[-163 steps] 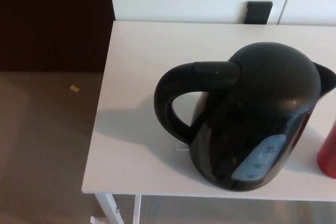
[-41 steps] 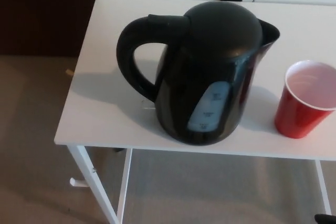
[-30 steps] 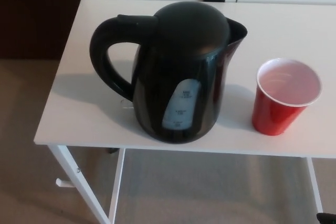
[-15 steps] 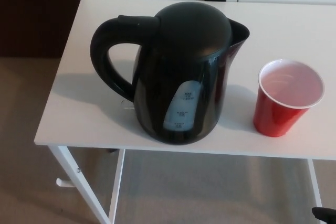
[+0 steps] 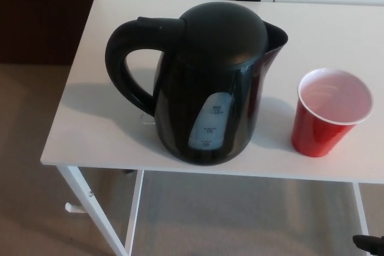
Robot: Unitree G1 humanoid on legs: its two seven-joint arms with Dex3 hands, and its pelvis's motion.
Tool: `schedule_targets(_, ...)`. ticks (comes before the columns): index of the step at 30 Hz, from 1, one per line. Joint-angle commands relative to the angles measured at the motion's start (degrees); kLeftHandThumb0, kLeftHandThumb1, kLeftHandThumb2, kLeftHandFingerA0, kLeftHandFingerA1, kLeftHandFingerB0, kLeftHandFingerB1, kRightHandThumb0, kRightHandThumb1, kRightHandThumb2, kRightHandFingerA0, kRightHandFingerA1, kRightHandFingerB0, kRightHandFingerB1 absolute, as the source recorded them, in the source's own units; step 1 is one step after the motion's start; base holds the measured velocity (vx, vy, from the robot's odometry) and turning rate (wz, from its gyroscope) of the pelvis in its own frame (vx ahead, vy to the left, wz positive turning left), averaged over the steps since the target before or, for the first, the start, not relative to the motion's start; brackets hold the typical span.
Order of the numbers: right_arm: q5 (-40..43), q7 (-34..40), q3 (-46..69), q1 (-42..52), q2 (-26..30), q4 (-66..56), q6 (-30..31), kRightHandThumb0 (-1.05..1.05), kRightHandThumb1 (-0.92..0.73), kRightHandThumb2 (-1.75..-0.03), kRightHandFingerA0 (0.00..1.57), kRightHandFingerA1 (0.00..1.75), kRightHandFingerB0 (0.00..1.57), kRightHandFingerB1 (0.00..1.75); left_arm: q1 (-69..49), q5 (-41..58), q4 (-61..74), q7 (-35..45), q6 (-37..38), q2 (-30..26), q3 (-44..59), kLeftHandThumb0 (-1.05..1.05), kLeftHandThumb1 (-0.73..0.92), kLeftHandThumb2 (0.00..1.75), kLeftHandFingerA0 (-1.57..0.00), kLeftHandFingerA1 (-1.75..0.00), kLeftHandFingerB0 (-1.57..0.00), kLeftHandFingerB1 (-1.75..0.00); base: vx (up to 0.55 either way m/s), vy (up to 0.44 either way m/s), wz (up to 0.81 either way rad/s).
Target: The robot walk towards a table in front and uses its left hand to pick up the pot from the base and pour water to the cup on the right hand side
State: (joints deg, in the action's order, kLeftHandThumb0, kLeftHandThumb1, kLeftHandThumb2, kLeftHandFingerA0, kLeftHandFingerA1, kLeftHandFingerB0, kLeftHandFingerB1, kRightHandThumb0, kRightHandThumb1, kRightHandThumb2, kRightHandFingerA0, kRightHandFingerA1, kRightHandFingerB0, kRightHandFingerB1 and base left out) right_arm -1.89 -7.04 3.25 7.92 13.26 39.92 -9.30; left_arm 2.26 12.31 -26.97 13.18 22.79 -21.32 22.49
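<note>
We look down on a white counter [image 5: 90, 112] with a black pot [image 5: 207, 82] standing upright near its front edge, a little left of the middle of our view. Its looped handle [image 5: 123, 64] points to our left and its spout [image 5: 279, 31] to our right, toward a red cup [image 5: 329, 112]. A pale blue water-level window [image 5: 210, 121] runs down the side facing us. We cannot make out the base beneath the pot, since the pot's body hides it. The cup stands upright to the right of the pot, near it but not touching, with its white inside showing. The dark tip of our right hand sits at the lower right corner of our view. Our left hand is out of view and our right hand barely shows, so we cannot say whether they are released, clenched or grasping anything. Beige floor [image 5: 36, 208] lies below and left of the counter, with its white legs [image 5: 102, 220] showing.
</note>
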Motion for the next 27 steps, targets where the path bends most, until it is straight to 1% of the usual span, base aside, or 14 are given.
schedule_targets(1, -0.3, 0.8, 0.5, 0.0, 0.9, -0.4, 1.1, -0.21, -0.55, -0.54, 0.44, 0.38, 0.44, 0.39, 10.5, 2.9, 29.6, 1.4, -22.2, -7.4, -6.0, -0.66, 0.46, 0.55, -0.15, -0.39, -0.07, -0.25, 0.00, 0.000, 0.00)
schedule_targets(2, -0.1, 0.6, 0.6, -0.1, 0.9, -0.2, 0.8, -0.21, -0.55, -0.54, 0.44, 0.38, 0.44, 0.39, 10.7, 2.3, 30.1, 1.4, -22.5, -7.3, -6.5, -0.66, 0.46, 0.55, -0.15, -0.39, -0.07, -0.25, 0.00, 0.000, 0.00)
schedule_targets(3, 0.0, 0.4, 0.6, -0.2, 0.9, 0.0, 0.8, -0.21, -0.55, -0.54, 0.44, 0.38, 0.43, 0.38, 11.2, 1.2, 30.7, 1.5, -22.8, -6.9, -7.6, -0.34, 0.21, 0.84, 0.00, -0.49, 0.00, -0.51, 0.00, 0.000, 0.00)
schedule_targets(5, -0.1, 0.7, 0.6, -0.3, 0.9, 0.2, 0.7, -0.20, -0.54, -0.55, 0.45, 0.39, 0.45, 0.40, 12.4, -0.3, 32.2, 1.0, -25.2, -5.8, -9.8, -0.29, 0.26, 0.84, 0.00, -0.48, 0.00, -0.49, 0.00, 0.000, 0.00)
schedule_targets(6, -0.1, 0.9, 0.7, -0.1, 0.9, 0.3, 0.6, -0.20, -0.53, -0.55, 0.44, 0.39, 0.45, 0.40, 13.3, -0.9, 32.5, 0.7, -26.3, -5.2, -10.9, -0.53, 0.39, 0.63, -0.16, -0.36, -0.09, -0.31, 0.00, 0.000, 0.00)
schedule_targets(7, 0.0, 1.0, 0.8, 0.1, 0.8, 0.3, 0.3, -0.20, -0.53, -0.55, 0.44, 0.39, 0.45, 0.40, 14.2, -2.0, 32.3, 0.5, -26.9, -4.7, -12.0, -0.28, 0.29, 0.85, -0.01, -0.47, 0.00, -0.48, 0.00, 0.000, 0.00)
schedule_targets(15, 0.6, 0.7, 1.1, 0.0, 0.7, 0.2, 0.8, -0.21, -0.54, -0.55, 0.45, 0.39, 0.43, 0.39, 18.4, -9.2, 30.6, -0.7, -29.2, -2.9, -19.1, -0.28, 0.31, 0.86, 0.00, -0.47, 0.00, -0.47, 0.00, 0.000, 0.00)
schedule_targets(16, 0.4, 0.7, 1.0, 0.0, 0.8, 0.5, 0.5, -0.21, -0.53, -0.55, 0.45, 0.39, 0.43, 0.39, 18.7, -9.8, 30.4, -1.0, -29.5, -2.6, -19.7, -0.51, 0.40, 0.63, -0.17, -0.37, -0.10, -0.32, 0.00, 0.000, 0.00)
schedule_targets(18, -0.2, 0.9, 0.7, -0.1, 1.0, 0.9, -0.2, -0.29, -0.50, -0.64, 0.43, 0.44, 0.42, 0.44, 19.2, -10.4, 30.3, -1.7, -30.6, -1.8, -20.9, -0.52, 0.40, 0.63, -0.17, -0.37, -0.10, -0.32, 0.00, 0.000, 0.00)
schedule_targets(19, -0.5, 1.1, 0.5, -0.1, 1.1, 0.8, -0.2, -0.30, -0.50, -0.64, 0.42, 0.44, 0.42, 0.44, 19.2, -10.1, 30.5, -1.8, -31.1, -1.4, -21.3, -0.28, 0.31, 0.86, -0.01, -0.47, 0.00, -0.48, 0.00, 0.000, 0.00)
schedule_targets(21, -1.3, 1.6, 0.0, 0.2, 1.3, 0.6, 0.2, -0.32, -0.51, -0.65, 0.42, 0.44, 0.42, 0.44, 18.4, -9.9, 31.1, -2.0, -31.8, -0.6, -22.0, -0.28, 0.31, 0.86, -0.01, -0.47, -0.01, -0.48, 0.00, 0.000, 0.00)
schedule_targets(22, -1.5, 1.8, -0.1, 0.4, 1.3, 0.4, 0.4, -0.31, -0.51, -0.65, 0.42, 0.44, 0.43, 0.44, 18.1, -10.0, 31.5, -2.2, -32.2, -0.5, -22.3, -0.51, 0.41, 0.64, -0.17, -0.38, -0.08, -0.32, 0.00, 0.000, 0.00)
schedule_targets(23, -1.2, 1.7, 0.0, 0.5, 1.0, -0.1, 0.9, -0.29, -0.51, -0.64, 0.43, 0.44, 0.43, 0.44, 17.7, -9.8, 32.2, -2.5, -33.1, 0.0, -22.7, -0.27, 0.32, 0.86, -0.01, -0.47, 0.00, -0.47, 0.00, 0.000, 0.00)
schedule_targets(27, -0.9, 0.8, -0.1, 1.2, 0.9, -0.8, 0.2, -0.21, -0.55, -0.56, 0.44, 0.40, 0.44, 0.40, 16.6, -7.3, 33.5, -2.6, -35.9, 1.8, -22.9, -0.25, 0.35, 0.87, -0.01, -0.47, 0.00, -0.47, 0.00, 0.000, 0.00)
